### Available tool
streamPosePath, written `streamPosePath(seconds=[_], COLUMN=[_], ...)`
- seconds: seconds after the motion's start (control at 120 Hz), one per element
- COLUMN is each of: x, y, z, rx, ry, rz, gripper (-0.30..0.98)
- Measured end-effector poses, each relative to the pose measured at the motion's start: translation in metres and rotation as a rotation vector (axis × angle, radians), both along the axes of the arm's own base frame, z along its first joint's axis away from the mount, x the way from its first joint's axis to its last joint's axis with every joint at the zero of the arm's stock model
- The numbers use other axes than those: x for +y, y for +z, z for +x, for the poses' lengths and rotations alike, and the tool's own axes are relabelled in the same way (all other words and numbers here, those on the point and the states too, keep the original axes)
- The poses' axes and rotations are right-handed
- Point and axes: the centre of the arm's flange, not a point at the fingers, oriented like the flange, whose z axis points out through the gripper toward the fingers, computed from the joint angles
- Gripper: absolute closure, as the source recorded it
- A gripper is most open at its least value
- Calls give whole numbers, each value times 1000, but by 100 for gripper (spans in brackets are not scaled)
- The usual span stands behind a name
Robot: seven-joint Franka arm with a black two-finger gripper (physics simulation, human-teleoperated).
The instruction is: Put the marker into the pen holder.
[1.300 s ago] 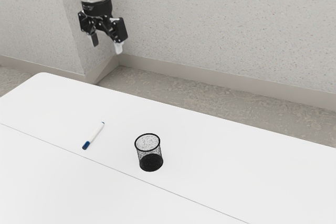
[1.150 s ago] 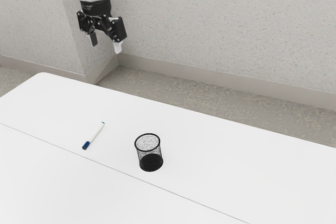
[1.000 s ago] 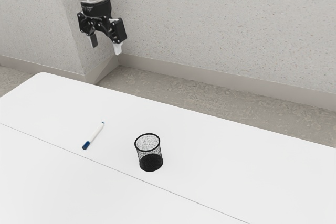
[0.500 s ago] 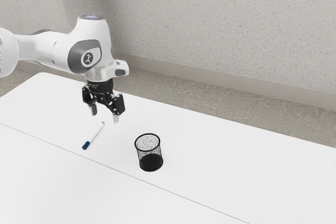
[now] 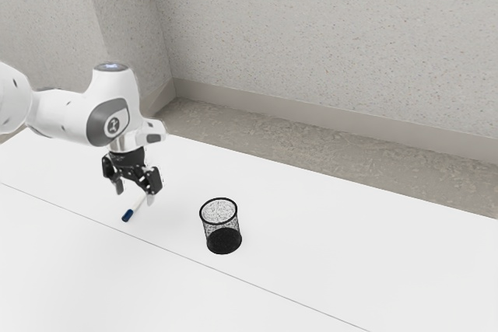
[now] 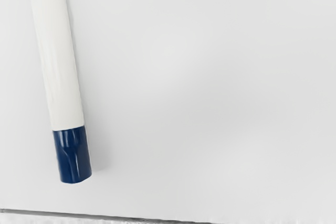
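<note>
"Item one?"

"Marker (image 6: 59, 51): white barrel, dark-blue cap (image 6: 73, 155); lying flat, cap toward seven o'clock in the exterior view."

"Item two?"

"Pen holder (image 5: 224, 240): round, black wire mesh, black rim, dark base, open-topped; standing upright."

"Placement?"

"Apart from the marker, between three and four o'clock of it, same view."

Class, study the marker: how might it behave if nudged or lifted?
The marker would probably roll if nudged sideways, since its barrel looks round. It should lift stiffly, the barrel being straight. Its smooth, shiny blue cap may slip a little.
</note>
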Motion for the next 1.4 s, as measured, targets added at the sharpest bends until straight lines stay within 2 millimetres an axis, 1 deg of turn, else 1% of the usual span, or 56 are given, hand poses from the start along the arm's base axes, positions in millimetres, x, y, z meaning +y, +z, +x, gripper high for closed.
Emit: streamPosePath(seconds=[0.042,0.083,0.308,0.35,0.433,0.533,0.617,0.7,0.733,0.842,0.917,1.083,1.167,1.267,1.308,1.4], x=[8,11,13,14,17,32,37,40,41,57,65,65,65,66,66,66], y=[-3,-6,-27,-30,-34,-36,-45,-51,-51,-59,-64,-66,-65,-71,-72,-74], z=[-3,-4,-1,5,26,46,53,54,58,70,72,72,75,80,81,81], rx=[-2,-4,5,2,-11,-22,-7,6,7,25,43,72,74,82,85,91], ry=[10,12,-1,-3,-9,16,26,36,38,68,87,95,94,92,92,92], rz=[2,3,7,11,22,31,28,21,21,13,1,-17,-18,-17,-17,-19], gripper=[0,0,1,1,2,1,1,1,0,0,0,0,0,1,2,8])
